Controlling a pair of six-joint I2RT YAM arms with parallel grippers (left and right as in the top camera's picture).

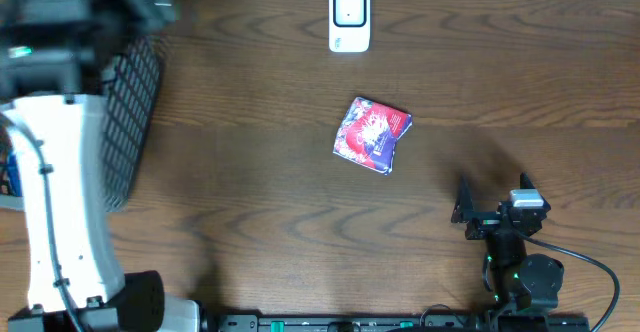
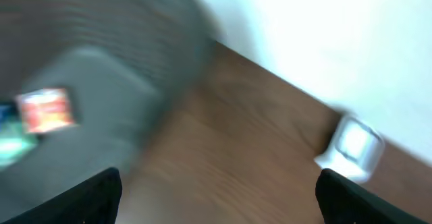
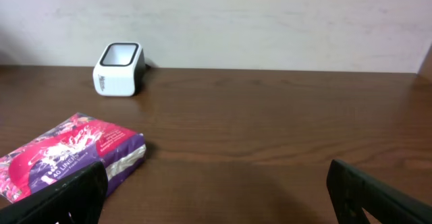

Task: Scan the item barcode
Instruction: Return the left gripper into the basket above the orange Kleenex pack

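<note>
We see the packet (image 1: 371,134), pink and purple, lying flat near the middle of the table (image 1: 250,72), and nothing holds it. The scanner (image 1: 349,17) stands at the far edge of the table, well apart from the packet.

In the right wrist view the packet (image 3: 67,156) is at the low left, near one finger of the right hand (image 3: 217,177) but not between the fingers. The scanner (image 3: 118,61) stands behind it, close to the wall (image 3: 270,21). The right hand is released: its two fingers stand wide apart, with only bare table between them. In the overhead view this hand (image 1: 493,187) is at the near right part of the table, apart from the packet.

The left wrist picture is blurred. There the left hand (image 2: 219,177) is also released, with its fingers wide and nothing between them. It hangs above the table, with the basket (image 2: 101,69) on one side and the scanner (image 2: 354,146) on the other. Inside the basket we can make out a red item (image 2: 46,109), but we cannot tell what it is. In the overhead view the basket (image 1: 135,102) is at the left of the table, partly hidden by the white left arm (image 1: 60,202).
</note>
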